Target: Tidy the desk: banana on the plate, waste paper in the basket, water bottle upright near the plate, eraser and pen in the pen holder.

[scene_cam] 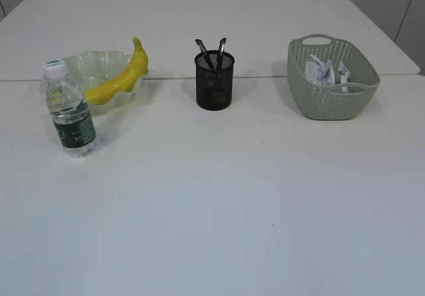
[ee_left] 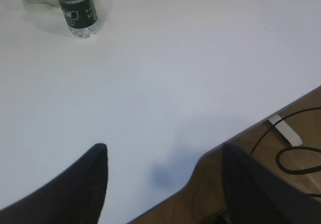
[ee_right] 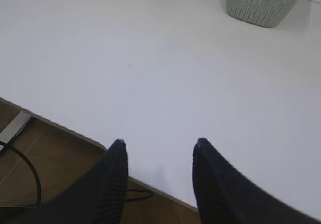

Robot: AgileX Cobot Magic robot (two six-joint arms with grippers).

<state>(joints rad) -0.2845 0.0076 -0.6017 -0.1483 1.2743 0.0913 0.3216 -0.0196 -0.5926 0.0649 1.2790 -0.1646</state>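
Note:
A yellow banana point(scene_cam: 119, 77) lies in the pale green wavy plate point(scene_cam: 80, 64) at the back left. A clear water bottle point(scene_cam: 70, 110) with a dark label stands upright just in front of the plate; it also shows in the left wrist view point(ee_left: 77, 10). A black mesh pen holder point(scene_cam: 214, 80) at the back middle holds two dark pens point(scene_cam: 212, 52). Crumpled waste paper point(scene_cam: 323, 70) lies in the grey-green basket point(scene_cam: 332, 100). No eraser shows. My left gripper point(ee_left: 163, 151) and right gripper point(ee_right: 159, 144) are open and empty over the table's near edge, out of the exterior view.
The basket also shows in the right wrist view point(ee_right: 261, 5) at the top right. Below the table's front edge are a brown floor and black cables point(ee_left: 296, 156). A seam runs across the white table point(scene_cam: 212, 196) behind the objects.

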